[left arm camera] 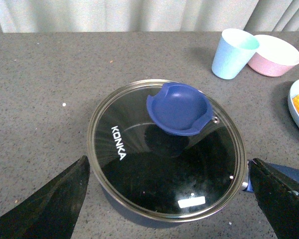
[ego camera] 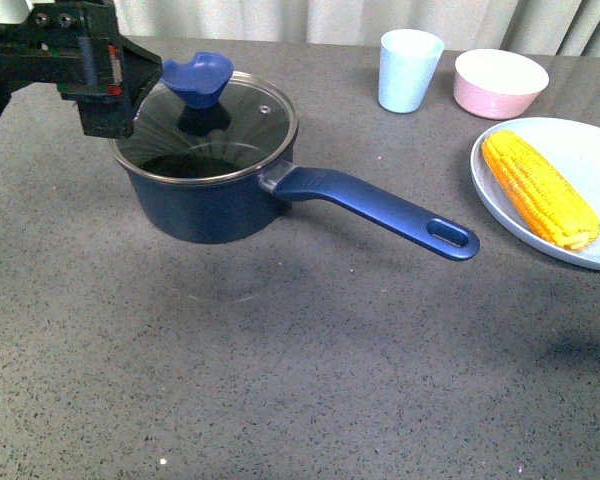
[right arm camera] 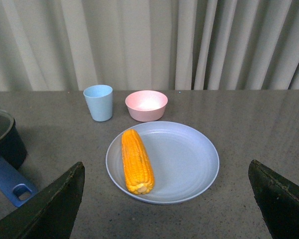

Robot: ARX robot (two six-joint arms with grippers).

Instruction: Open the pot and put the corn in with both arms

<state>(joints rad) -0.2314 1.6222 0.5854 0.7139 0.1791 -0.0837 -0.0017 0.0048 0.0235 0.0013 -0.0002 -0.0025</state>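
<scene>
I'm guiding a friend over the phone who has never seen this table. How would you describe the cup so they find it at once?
On the grey table, look along the far edge by the curtain, right of the blue pot. The cup stands there beside a bowl. It is pale blue, tall and handleless; the bowl is pink and low.

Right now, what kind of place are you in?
Probably a test table set up like a kitchen: a lidded pot, corn on a plate, a cup and bowl, with curtains behind.
</scene>
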